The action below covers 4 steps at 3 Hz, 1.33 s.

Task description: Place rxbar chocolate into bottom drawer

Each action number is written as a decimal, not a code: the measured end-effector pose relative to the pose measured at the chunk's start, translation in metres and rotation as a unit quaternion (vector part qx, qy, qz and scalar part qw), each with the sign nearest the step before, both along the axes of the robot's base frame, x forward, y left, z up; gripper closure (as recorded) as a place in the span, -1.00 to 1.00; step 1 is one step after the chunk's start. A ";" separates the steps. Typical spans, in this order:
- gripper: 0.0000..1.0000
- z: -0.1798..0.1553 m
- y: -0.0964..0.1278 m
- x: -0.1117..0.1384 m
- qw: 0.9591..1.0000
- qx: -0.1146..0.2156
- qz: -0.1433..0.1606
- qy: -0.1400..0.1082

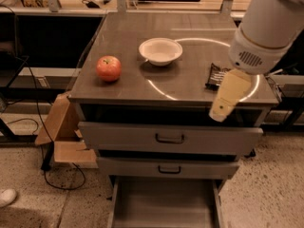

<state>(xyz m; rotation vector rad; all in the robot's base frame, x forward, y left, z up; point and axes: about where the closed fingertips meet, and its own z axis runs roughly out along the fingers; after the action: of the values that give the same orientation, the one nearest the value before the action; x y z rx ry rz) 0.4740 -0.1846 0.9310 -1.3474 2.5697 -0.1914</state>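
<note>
The rxbar chocolate [215,75], a small black-wrapped bar, lies on the right side of the grey cabinet top [190,87]. My gripper [223,106], cream-coloured under the white arm [266,27], hangs over the cabinet's front right edge. It sits just right of the bar and covers the bar's right end. The bottom drawer [164,205] is pulled out at the bottom of the view and its plain grey inside shows nothing in it.
A red apple [109,68] sits on the left of the top and a white bowl [160,50] at the middle back. Two upper drawers [170,137] with dark handles are shut. A cardboard box [59,132] and cables lie on the floor to the left.
</note>
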 end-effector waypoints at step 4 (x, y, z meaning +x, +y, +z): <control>-1.00 -0.052 -0.024 0.022 0.995 -0.029 -0.070 0.061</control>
<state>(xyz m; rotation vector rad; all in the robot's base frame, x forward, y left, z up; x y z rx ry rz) 0.4956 -0.2087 0.8788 -1.2356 2.7832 -0.2157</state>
